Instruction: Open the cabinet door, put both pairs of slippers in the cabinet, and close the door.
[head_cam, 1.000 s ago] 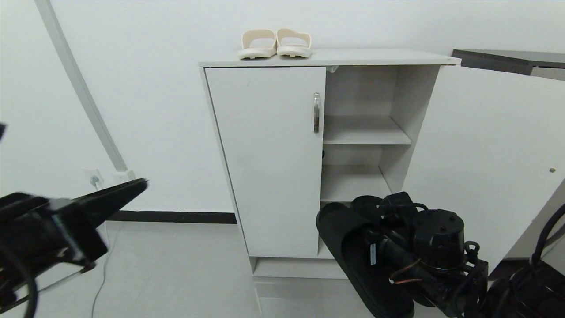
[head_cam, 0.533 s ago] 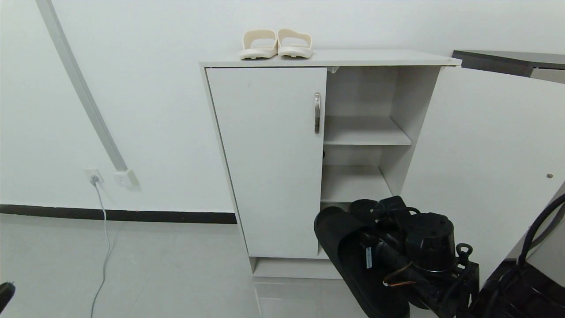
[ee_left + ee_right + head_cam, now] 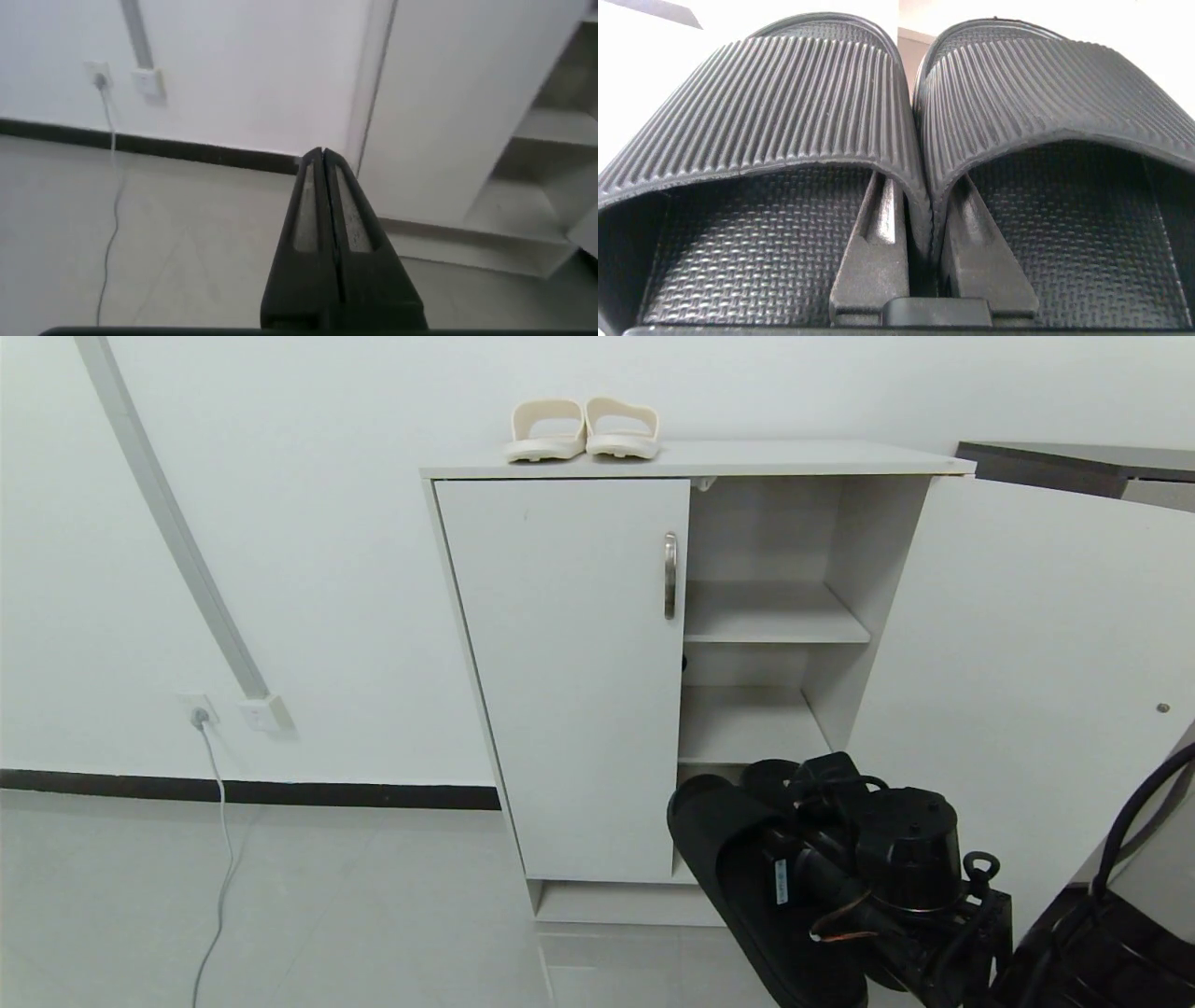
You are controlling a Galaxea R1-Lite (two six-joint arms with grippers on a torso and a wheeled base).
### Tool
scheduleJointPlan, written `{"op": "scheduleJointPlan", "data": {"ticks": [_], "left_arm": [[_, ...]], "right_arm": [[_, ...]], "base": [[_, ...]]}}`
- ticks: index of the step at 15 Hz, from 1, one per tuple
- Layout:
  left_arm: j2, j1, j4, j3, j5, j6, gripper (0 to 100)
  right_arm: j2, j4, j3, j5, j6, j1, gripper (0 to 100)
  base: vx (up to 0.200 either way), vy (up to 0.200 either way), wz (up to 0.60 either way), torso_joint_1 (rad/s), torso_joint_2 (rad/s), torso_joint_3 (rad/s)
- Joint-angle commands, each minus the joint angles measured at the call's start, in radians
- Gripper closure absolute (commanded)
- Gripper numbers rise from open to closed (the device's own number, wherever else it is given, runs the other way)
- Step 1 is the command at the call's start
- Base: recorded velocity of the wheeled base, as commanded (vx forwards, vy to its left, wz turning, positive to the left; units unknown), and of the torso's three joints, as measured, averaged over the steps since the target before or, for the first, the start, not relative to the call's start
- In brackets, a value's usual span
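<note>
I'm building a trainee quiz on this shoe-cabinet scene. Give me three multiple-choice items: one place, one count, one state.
1. Where are the beige slippers? A on the cabinet's top; B on the floor; C on a shelf.
2. How many cabinet doors stand open? A none; B one; C two.
3. The right gripper is: A open; B shut on the black slippers; C shut on a handle.
Key: A, they sit on the top panel; B, only the right door is swung out; B, its fingers pinch both straps.
</note>
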Motion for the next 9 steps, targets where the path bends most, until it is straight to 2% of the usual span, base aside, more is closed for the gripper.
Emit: {"op": "scheduleJointPlan", "data": {"ticks": [1, 3, 4, 7, 9], "left_arm": [[-0.085, 0.018, 0.008, 0.007, -0.071, 0.028, 100], [-0.085, 0.018, 0.010, 0.007, -0.111, 0.031, 100], [-0.085, 0.018, 0.068, -0.001, -0.182, 0.035, 100], [-0.085, 0.018, 0.048, 0.005, -0.192, 0.040, 100], [-0.085, 0.018, 0.047, 0.005, -0.189, 0.035, 100]], "right_arm": [[0.001, -0.001, 0.002, 0.001, 0.000, 0.002, 100], [0.007, -0.002, 0.004, -0.001, 0.000, 0.005, 100], [0.008, -0.002, 0.004, -0.001, 0.000, 0.005, 100], [0.015, -0.004, -0.001, -0.001, 0.000, 0.005, 100], [0.068, -0.005, -0.071, -0.076, -0.002, 0.017, 100]], "base": [[0.000, 0.000, 0.00, 0.000, 0.00, 0.000], [0.000, 0.000, 0.00, 0.000, 0.00, 0.000], [0.000, 0.000, 0.00, 0.000, 0.00, 0.000], [0.000, 0.000, 0.00, 0.000, 0.00, 0.000], [0.000, 0.000, 0.00, 0.000, 0.00, 0.000]]}}
